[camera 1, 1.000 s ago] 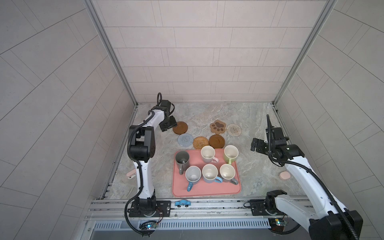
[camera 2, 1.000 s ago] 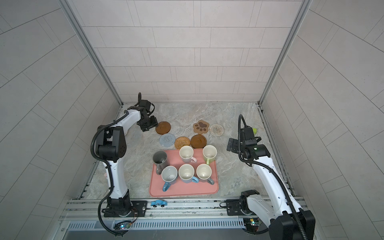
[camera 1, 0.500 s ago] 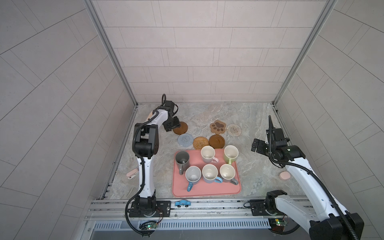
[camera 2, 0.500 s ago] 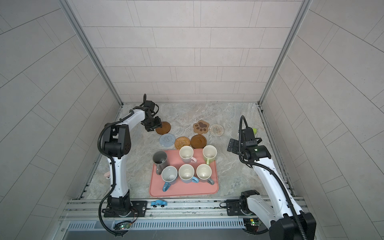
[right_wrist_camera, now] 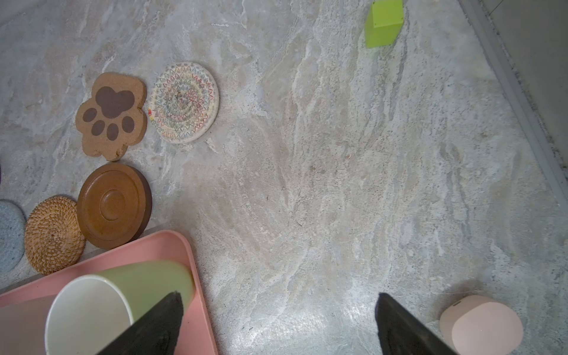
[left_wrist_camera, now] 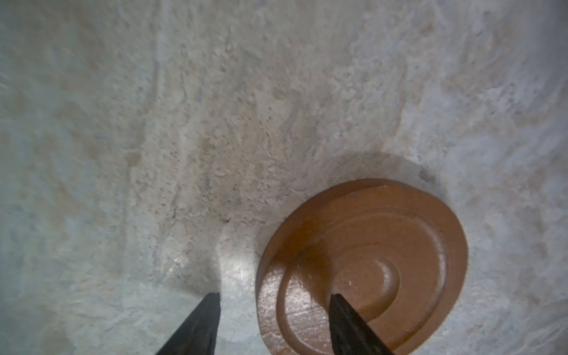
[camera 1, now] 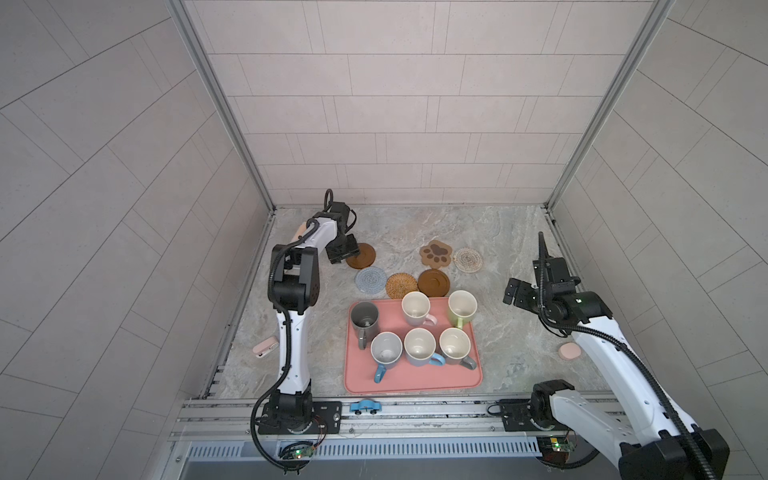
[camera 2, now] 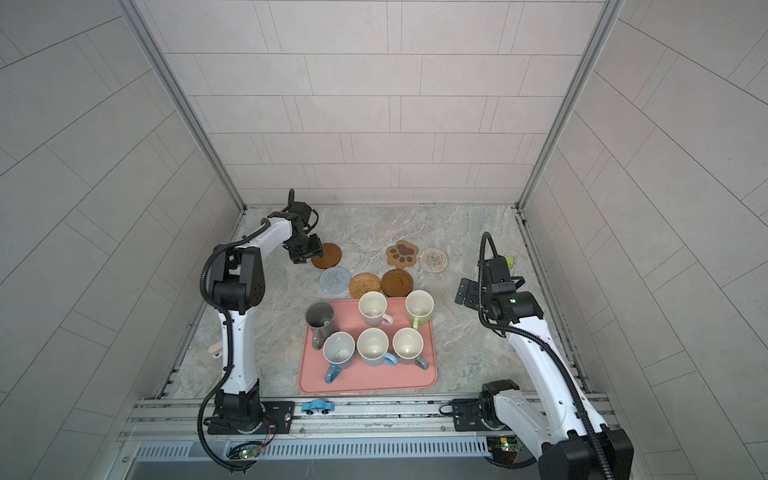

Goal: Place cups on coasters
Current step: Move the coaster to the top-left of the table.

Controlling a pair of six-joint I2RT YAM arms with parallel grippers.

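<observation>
Even, diffuse light in both top views, wide-angle bending at the edges, left wrist view blurred, glare patch on worktop (left_wrist_camera: pixel 233 267), shadow beside coaster (left_wrist_camera: pixel 384 261), right wrist view sharper.

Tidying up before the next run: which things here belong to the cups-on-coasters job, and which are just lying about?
Job: dark grey mug, pink mug, green mug, blue-handled mug, light blue mug, grey mug; crochet coaster, rattan coaster, paw coaster, woven coaster, near wooden coaster, far wooden coaster.

Lying about: green block, pink case, small pink gadget, blue toy car, pink tray under the mugs.
</observation>
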